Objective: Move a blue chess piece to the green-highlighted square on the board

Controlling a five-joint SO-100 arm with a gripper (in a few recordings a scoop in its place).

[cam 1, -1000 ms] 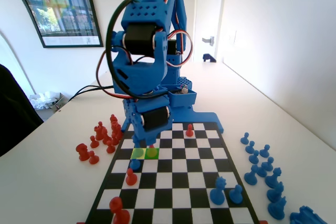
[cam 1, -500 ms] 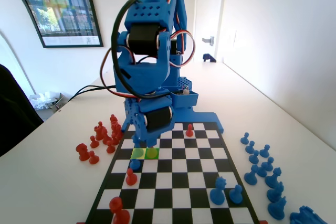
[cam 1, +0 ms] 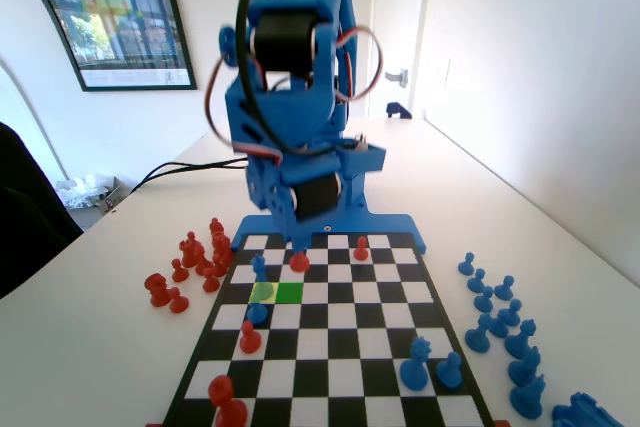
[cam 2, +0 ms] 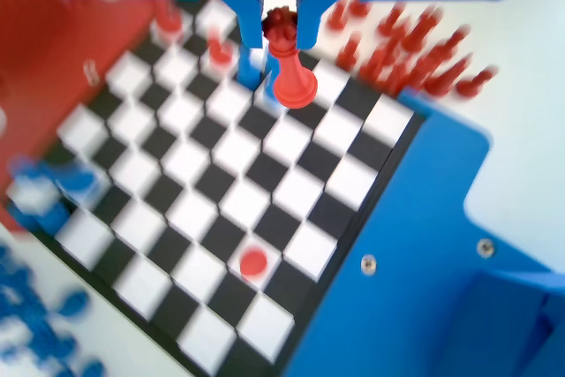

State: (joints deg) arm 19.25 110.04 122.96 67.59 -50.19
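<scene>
My gripper (cam 1: 299, 245) hangs over the far part of the board (cam 1: 340, 347), shut on a red crowned piece (cam 1: 299, 262) lifted off the squares. In the wrist view the gripper (cam 2: 281, 37) pinches that red piece (cam 2: 287, 72) by its head. The green-highlighted square (cam 1: 289, 292) lies bare, just nearer the camera than the hanging piece. Beside it is a paler yellow-green square (cam 1: 263, 292). The slim blue chess piece (cam 1: 259, 267) stands one square beyond the yellow-green one, left of the gripper. It peeks out beside the left jaw as a blurred blue shape (cam 2: 256, 68).
A squat blue pawn (cam 1: 257, 313) and red pieces (cam 1: 250, 339) stand on the board's left files. Two larger blue pieces (cam 1: 415, 367) stand at the near right. A red pawn (cam 1: 361, 247) is in the second row from the far edge. Captured red pieces (cam 1: 190, 267) and blue pieces (cam 1: 500, 317) flank the board.
The gripper has risen and drawn back toward the far end, carrying the red piece up off the green square. That uncovered the slim blue piece.
</scene>
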